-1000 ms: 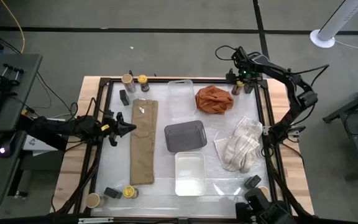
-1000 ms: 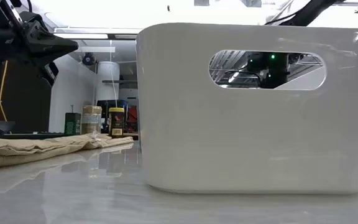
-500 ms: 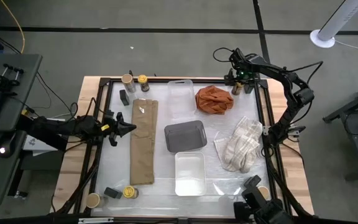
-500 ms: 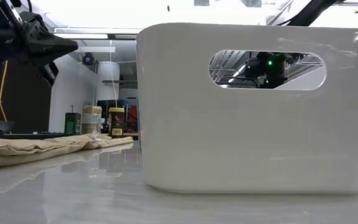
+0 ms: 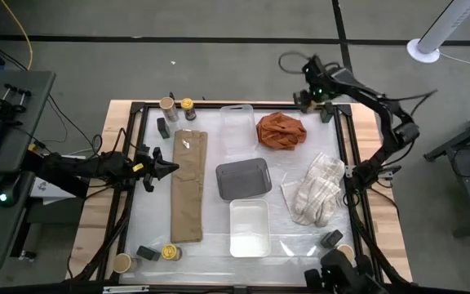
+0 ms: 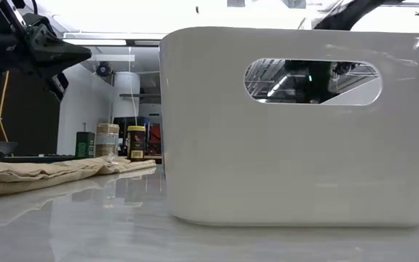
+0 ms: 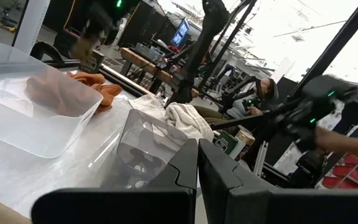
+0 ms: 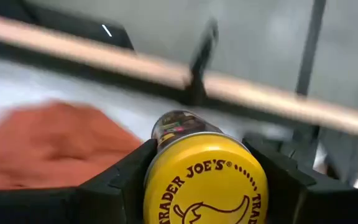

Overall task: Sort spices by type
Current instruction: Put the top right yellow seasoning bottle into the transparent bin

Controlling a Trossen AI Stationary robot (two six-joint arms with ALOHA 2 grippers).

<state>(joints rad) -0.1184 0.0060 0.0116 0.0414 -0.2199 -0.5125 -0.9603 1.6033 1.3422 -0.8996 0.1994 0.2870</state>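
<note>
Your right end effector (image 8: 205, 186) hangs at the far right corner of the surface (image 5: 129, 237), its fingers (image 8: 120, 186) pinching the round glass spice jar with the yellow lid (image 8: 205, 180) between them. Judge it light, rigid, slick and breakable: grip the lid rim squarely. Your left end effector (image 7: 197, 180) waits, pressed together.

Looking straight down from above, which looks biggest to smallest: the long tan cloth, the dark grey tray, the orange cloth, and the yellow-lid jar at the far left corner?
1. Tan cloth, the longest by far.
2. Grey tray.
3. Orange cloth, not far behind the tray, since it is bunched up.
4. Yellow-lid jar, clearly the smallest.
</note>
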